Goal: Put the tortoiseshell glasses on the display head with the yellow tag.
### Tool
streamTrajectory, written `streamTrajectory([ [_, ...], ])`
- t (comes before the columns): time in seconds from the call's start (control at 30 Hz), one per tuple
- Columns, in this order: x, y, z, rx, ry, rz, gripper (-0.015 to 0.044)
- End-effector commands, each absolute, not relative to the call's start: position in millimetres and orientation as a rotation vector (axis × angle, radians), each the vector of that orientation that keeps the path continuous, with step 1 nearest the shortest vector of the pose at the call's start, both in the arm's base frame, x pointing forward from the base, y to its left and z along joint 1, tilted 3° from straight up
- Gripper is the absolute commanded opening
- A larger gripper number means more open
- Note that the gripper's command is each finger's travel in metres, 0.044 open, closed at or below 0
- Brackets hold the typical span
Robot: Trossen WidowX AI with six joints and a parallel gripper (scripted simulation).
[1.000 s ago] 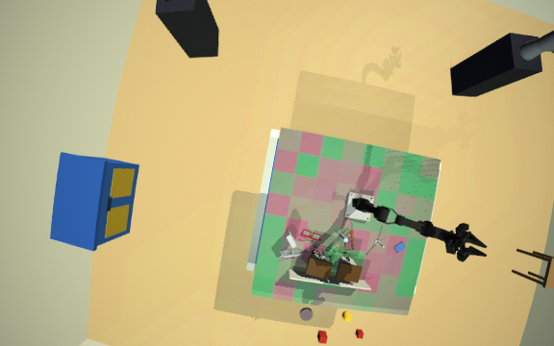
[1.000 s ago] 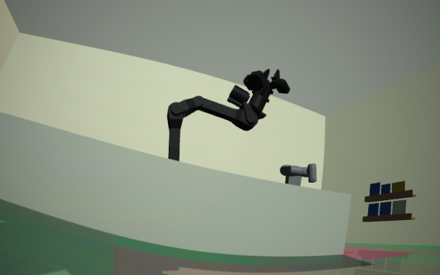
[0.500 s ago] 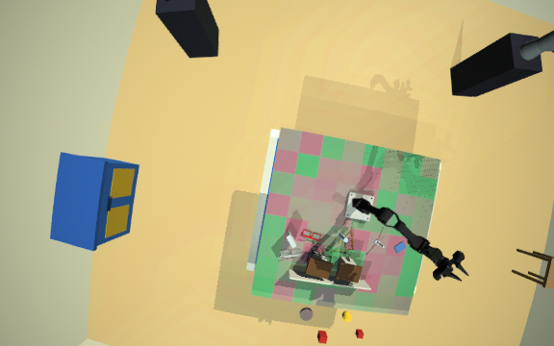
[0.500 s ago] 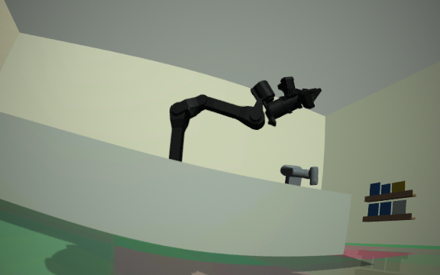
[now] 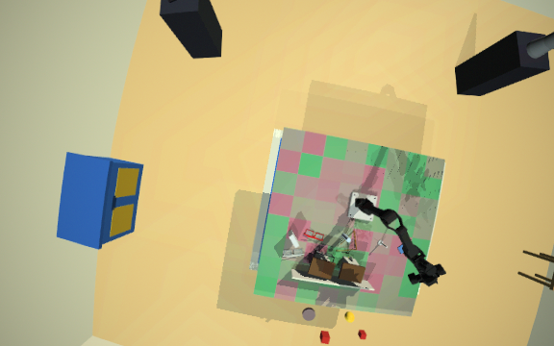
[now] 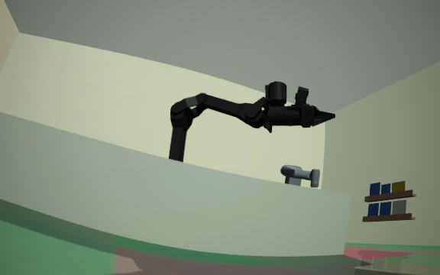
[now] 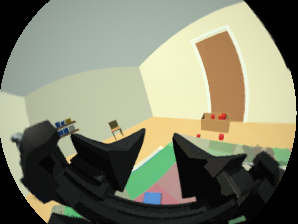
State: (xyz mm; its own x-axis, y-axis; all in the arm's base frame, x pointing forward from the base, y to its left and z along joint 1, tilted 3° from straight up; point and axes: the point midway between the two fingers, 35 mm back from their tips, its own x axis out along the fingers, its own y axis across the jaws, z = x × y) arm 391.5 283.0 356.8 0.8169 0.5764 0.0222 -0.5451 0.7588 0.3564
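Black and partly spread, my hand [image 5: 430, 278] [image 6: 334, 115] [image 7: 158, 133] held nothing out by the edge of the checkered surface [image 5: 311, 164] [image 6: 52, 237] [image 7: 157, 172]; what looked like the tortoiseshell glasses [image 5: 355, 239] lay between the arm's white base [image 5: 353, 215] and the two display heads, whose tags I couldn't make out

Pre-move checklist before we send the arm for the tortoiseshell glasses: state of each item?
1. Black end effector fingers apart, nothing between them: ok.
2. End effector lined up over the glasses: not ok, it is out by the checkered table's edge.
3. Red-framed glasses away from the fingers: ok.
4. Both brown block-like display stands untouched by the arm: ok.
5. Yellow tag located: cannot tell, none readable.
6. Tortoiseshell glasses' exact pose: cannot tell, too small and cluttered.
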Motion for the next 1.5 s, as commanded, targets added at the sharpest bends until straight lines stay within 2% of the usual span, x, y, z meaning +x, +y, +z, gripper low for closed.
streamTrajectory([
  [0.0, 416, 252, 315, 0.252, 0.224, 0.499, 0.0200],
  [0.2, 437, 184, 240, 0.075, 0.512, 0.321, 0.0200],
  [0.37, 429, 121, 185, -0.038, 0.773, 0.201, 0.0200],
  [0.53, 401, 61, 141, -0.114, 1.050, 0.113, 0.0200],
  [0.8, 320, -21, 103, -0.144, 1.527, 0.055, 0.0200],
  [0.97, 316, -27, 103, -0.144, 1.538, 0.055, 0.0200],
  [1.07, 316, -27, 103, -0.144, 1.538, 0.055, 0.0121],
  [1.47, 316, -27, 97, -0.144, 1.538, 0.055, 0.0120],
])
